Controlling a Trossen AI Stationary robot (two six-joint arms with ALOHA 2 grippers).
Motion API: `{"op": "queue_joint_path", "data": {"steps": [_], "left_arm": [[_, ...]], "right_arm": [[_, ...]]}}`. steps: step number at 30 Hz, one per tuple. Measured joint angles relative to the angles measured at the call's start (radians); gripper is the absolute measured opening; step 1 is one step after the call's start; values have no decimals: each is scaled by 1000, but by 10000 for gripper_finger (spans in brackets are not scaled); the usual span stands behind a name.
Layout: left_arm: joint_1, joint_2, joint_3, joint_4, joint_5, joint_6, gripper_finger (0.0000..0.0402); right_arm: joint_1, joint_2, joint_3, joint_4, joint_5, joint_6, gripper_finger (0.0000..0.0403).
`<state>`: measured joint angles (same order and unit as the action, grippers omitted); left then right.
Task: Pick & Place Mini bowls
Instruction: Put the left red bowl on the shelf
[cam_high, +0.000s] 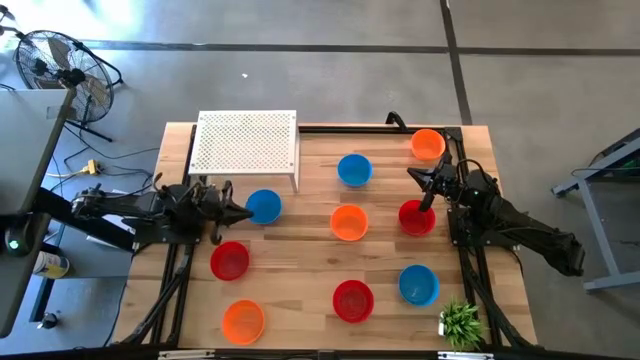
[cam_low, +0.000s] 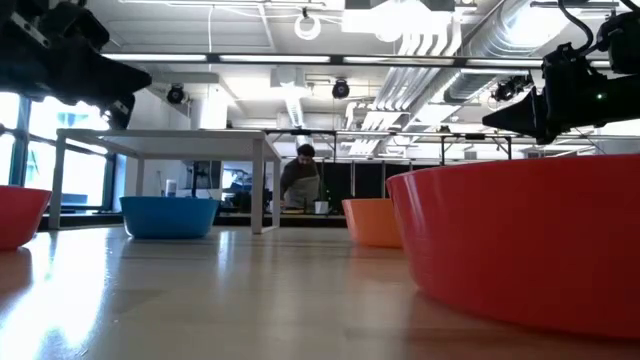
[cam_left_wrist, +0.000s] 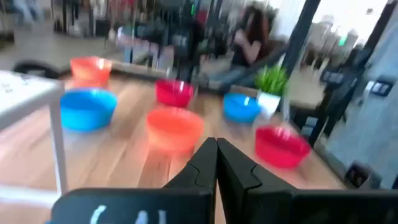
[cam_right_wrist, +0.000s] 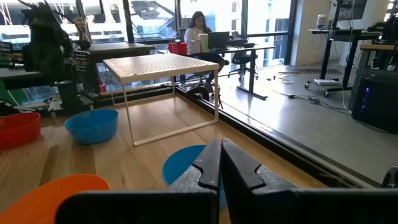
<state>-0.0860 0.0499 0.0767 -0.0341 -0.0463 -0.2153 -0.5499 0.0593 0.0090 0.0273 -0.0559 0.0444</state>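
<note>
both grippers hovering closed, nine bowls lying loose on the table

nearest the front edge of the table (cam_high: 300, 300), an orange bowl (cam_high: 243, 320), a red bowl (cam_high: 352, 300) and a blue bowl (cam_high: 418, 284) are sitting well apart beside a small potted plant (cam_high: 460, 323). a further red bowl (cam_high: 229, 260) is lying at the left. this loose scatter is probably deliberate, leaving each bowl room for a gripper to come down over it.

in the middle band, the left gripper (cam_high: 240, 212) is reaching in from the left, fingers pressed together and holding nothing, its tip just beside a blue bowl (cam_high: 264, 206). the right gripper (cam_high: 413, 176) is likewise closed and empty, its arm bending in from the right edge near a red bowl (cam_high: 416, 217); whether it is hanging above the rim or touching it is hard to judge from overhead. an orange bowl (cam_high: 349, 222) is resting between the two arms.

farther back, a blue bowl (cam_high: 354, 170) and an orange bowl (cam_high: 427, 144) are sitting beside the white perforated stand (cam_high: 246, 141), which is carrying no bowl.
</note>
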Motion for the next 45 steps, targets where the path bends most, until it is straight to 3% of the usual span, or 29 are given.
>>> {"op": "queue_joint_path", "data": {"steps": [5, 17, 27, 35, 45], "left_arm": [[0, 114, 103, -82, -49, 0, 0], [0, 553, 306, -220, -103, -78, 0], [-17, 803, 552, -546, -105, -245, 21], [-196, 995, 766, -775, -155, -430, 106], [-459, 1207, 909, -912, -125, -932, 156]], "right_arm": [[0, 0, 0, 0, 0, 0, 0], [0, 0, 0, 0, 0, 0, 0], [0, 0, 0, 0, 0, 0, 0], [0, 0, 0, 1, 0, 0, 0], [0, 0, 0, 3, -1, 0, 0]]}}
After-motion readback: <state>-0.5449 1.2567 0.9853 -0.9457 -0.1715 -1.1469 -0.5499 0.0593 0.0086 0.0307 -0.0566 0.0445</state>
